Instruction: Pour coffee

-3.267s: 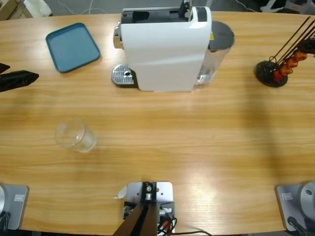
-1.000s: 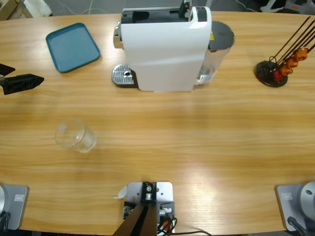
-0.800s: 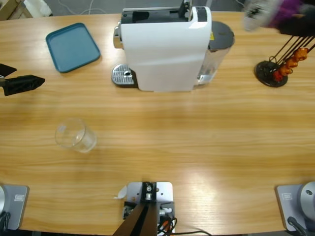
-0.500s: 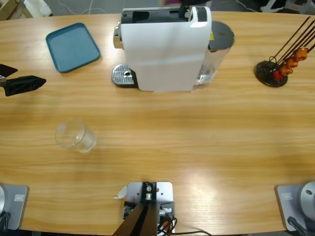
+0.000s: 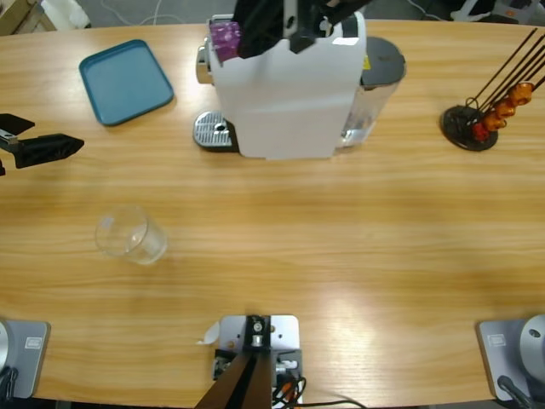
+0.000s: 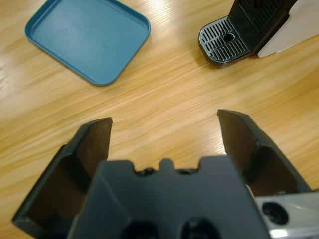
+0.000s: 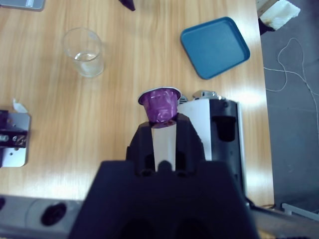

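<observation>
Overhead, the right end effector (image 5: 247, 30) hangs above the top of the white coffee machine (image 5: 285, 94), its jaws pinching a purple capsule (image 5: 225, 37) by the base. In the right wrist view the capsule (image 7: 160, 105) sits at the jaw tips with its silver rim facing away, and the machine's top slot (image 7: 225, 130) lies just to the side of and below it. Farther out past the capsule in that view stand the glass (image 7: 85, 51) and the blue tray (image 7: 215, 46), well apart from each other.

The left end effector (image 5: 38, 148) hovers well above the bench (image 5: 341, 247) at the high view's left edge, jaws spread wide with nothing between them. Its wrist view looks along the spread jaws (image 6: 164, 149) at bare wood; beyond them lie the tray (image 6: 88, 39) on one side and the machine's drip grate (image 6: 224, 44) on the other.

The glass (image 5: 130, 235) stands upright on the bench, near the left end effector but clear of it, on the side away from the tray (image 5: 125, 80). Any coffee in it shows only as a thin pale layer at the bottom; I cannot tell its colour. A black capsule stand (image 5: 490, 106) with orange capsules (image 5: 502, 109) sits at the bench's far end, well apart from both end effectors.
</observation>
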